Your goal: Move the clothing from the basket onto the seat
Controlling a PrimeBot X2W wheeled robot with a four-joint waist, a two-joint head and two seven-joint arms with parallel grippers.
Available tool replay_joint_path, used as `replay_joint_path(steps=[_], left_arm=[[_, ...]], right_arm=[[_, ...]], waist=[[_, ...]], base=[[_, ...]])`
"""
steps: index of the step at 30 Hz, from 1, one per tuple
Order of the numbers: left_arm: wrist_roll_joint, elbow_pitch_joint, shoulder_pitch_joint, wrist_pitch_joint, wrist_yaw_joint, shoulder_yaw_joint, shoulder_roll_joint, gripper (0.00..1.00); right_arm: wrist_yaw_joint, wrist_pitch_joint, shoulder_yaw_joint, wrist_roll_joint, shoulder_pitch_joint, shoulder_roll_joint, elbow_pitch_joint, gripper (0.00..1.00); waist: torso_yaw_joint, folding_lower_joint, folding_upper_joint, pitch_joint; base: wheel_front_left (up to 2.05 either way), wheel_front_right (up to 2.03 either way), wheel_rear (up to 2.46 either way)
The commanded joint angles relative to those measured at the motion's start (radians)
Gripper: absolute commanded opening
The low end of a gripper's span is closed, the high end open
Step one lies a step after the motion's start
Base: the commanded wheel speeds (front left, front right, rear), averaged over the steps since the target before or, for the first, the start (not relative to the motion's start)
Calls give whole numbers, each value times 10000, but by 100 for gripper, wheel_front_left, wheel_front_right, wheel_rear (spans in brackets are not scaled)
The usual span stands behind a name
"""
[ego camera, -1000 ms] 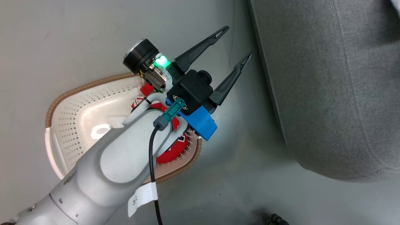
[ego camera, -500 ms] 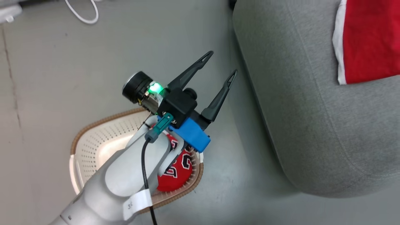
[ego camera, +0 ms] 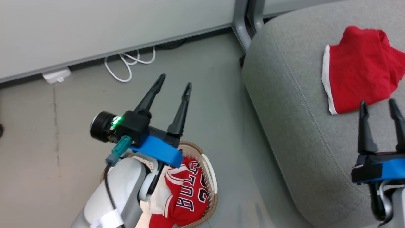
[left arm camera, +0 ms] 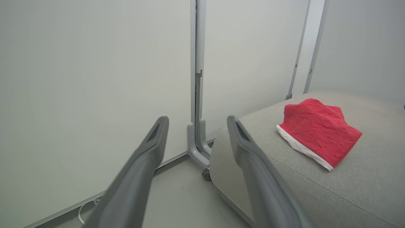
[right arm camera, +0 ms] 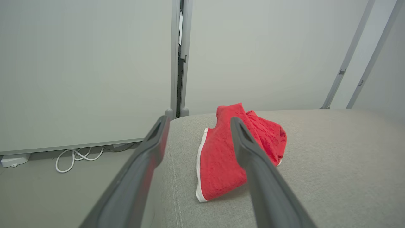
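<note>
The clothing (ego camera: 357,76) is split between two places. The right end effector (ego camera: 377,102), fingers apart and empty, hovers over the seat (ego camera: 294,126), with the plain red piece (right arm camera: 221,164) lying just ahead of its tips. The left end effector (ego camera: 176,80), likewise spread and empty, hangs above the edge of the basket (ego camera: 211,177) on the floor (ego camera: 215,95). The lettered jersey (ego camera: 186,193) is bunched in the basket below and behind it.

1. Bright, soft, even room light in all views.
2. A faint shadow hugs the red garment's (right arm camera: 218,164) near edge on the seat (right arm camera: 316,177).
3. In wrist views the close fingers (left arm camera: 136,177) blur; wall posts (right arm camera: 348,57) lean toward the edges.
</note>
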State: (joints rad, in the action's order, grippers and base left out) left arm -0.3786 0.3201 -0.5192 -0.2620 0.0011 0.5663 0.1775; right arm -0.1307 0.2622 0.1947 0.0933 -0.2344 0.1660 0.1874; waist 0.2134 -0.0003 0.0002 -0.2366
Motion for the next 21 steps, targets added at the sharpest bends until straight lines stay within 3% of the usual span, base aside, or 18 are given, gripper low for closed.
replay_joint_path(steps=[1, 8, 21], left_arm=[[58, -72, 247, -41, 39, -204, -24, 100], [416, -466, 1332, -34, 113, -1884, -142, 100], [1380, -561, 3256, -37, -405, -4478, -584, 100]], right_arm=[[-1, 43, -75, 28, 243, -91, -145, 100], [-1, 43, -1040, 71, 769, -394, -940, 100], [-1, 41, -1589, -171, 1255, -764, -666, 100]], waist=[[-368, 3, -2, 436], [-974, 3, -2, 1010], [-2007, 3, -2, 1834]], base=[[0, 0, 0], [0, 0, 0], [0, 0, 0]])
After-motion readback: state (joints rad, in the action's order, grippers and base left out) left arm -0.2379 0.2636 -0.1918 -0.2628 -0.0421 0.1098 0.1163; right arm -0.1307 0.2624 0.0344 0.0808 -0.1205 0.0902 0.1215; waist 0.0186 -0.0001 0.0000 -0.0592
